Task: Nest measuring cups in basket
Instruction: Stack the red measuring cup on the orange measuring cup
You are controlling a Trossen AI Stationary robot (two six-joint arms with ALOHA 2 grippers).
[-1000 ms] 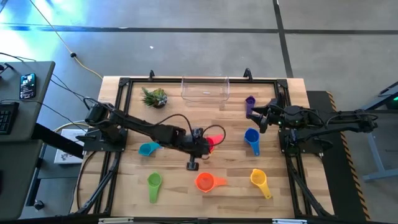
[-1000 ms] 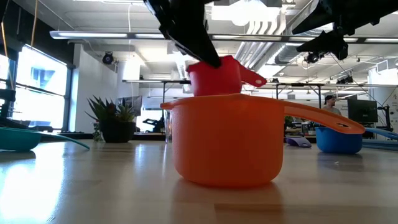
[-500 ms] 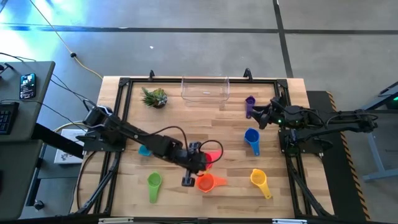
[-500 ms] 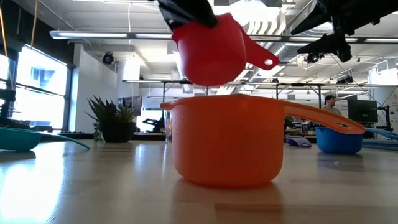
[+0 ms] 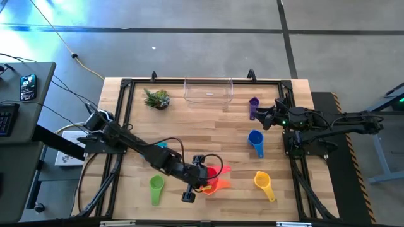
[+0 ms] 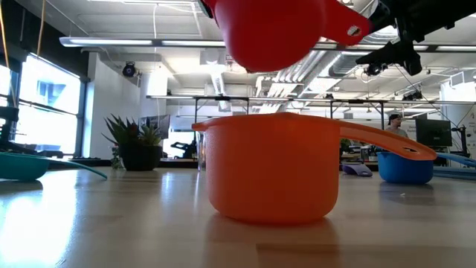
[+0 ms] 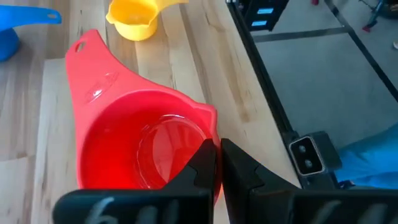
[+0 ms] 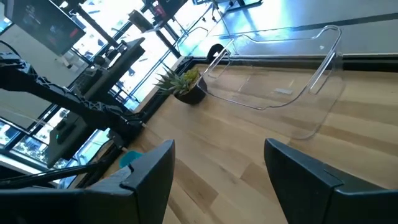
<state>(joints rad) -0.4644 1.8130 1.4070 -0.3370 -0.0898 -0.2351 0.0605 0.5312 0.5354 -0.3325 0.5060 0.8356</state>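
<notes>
Left tool [image 7: 217, 163] pinched closed; right tool [image 8: 217, 171] partly open.

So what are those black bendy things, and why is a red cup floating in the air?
Those are two robot arms at a wooden table. One camera looks down from above, one sits at table height, and one rides on each wrist. The red cup isn't floating: the left gripper pinches its rim and holds it over the orange cup. The right gripper waits open near the purple cup. Blue, yellow, green and light blue cups also lie on the table, with a little plant and a clear basket at the far edge.
</notes>
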